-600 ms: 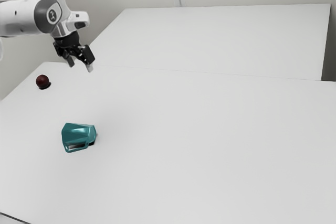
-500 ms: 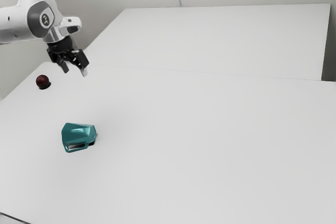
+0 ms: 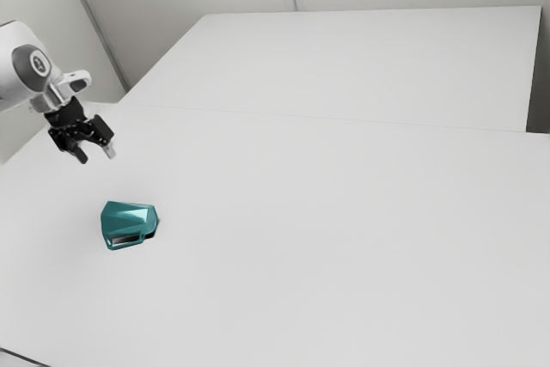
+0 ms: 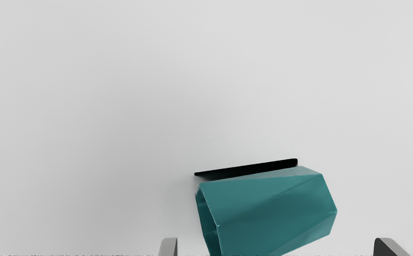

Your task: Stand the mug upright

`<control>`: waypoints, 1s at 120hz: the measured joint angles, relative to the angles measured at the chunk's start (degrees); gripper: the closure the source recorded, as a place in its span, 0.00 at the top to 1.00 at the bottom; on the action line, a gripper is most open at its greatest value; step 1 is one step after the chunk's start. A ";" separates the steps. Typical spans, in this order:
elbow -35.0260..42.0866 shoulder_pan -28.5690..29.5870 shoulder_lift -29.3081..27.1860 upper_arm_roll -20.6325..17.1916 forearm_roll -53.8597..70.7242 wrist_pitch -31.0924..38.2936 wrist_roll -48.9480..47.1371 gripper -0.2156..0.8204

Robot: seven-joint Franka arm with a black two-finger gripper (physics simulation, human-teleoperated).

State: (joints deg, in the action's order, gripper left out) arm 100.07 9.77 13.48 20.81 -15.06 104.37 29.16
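My gripper [image 3: 96, 157] hangs above the table in the exterior view, up and to the exterior view's left of the mug. The teal faceted mug [image 3: 127, 223] lies on its side on the table, its handle low on the side facing that camera. From the wrist, the mug [image 4: 270, 209] appears below my hand, its hollow mouth turned toward one finger's side. The gripper [image 4: 275, 247] is open, its two fingertips wide apart, with the mug beyond them in the space between and not held.
The white table [image 3: 344, 247] stretches around the mug. A second white surface [image 3: 361, 66] adjoins its far edge, with pale walls behind. A dark line crosses the exterior view's lower left corner.
My arm has moved down and toward the exterior view's left, bringing the gripper nearer the mug. The dark red ball seen before is now out of sight there. The mug has stayed put.
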 joint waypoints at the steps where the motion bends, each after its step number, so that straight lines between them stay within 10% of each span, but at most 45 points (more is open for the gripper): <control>1: -0.03 0.23 0.22 -0.01 -0.21 -0.11 0.20 0.79; 120: 3.07 10.75 12.15 -0.25 -21.86 -12.74 15.32 0.75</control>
State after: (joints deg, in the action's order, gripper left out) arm 103.14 20.52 25.64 20.56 -36.92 91.62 44.48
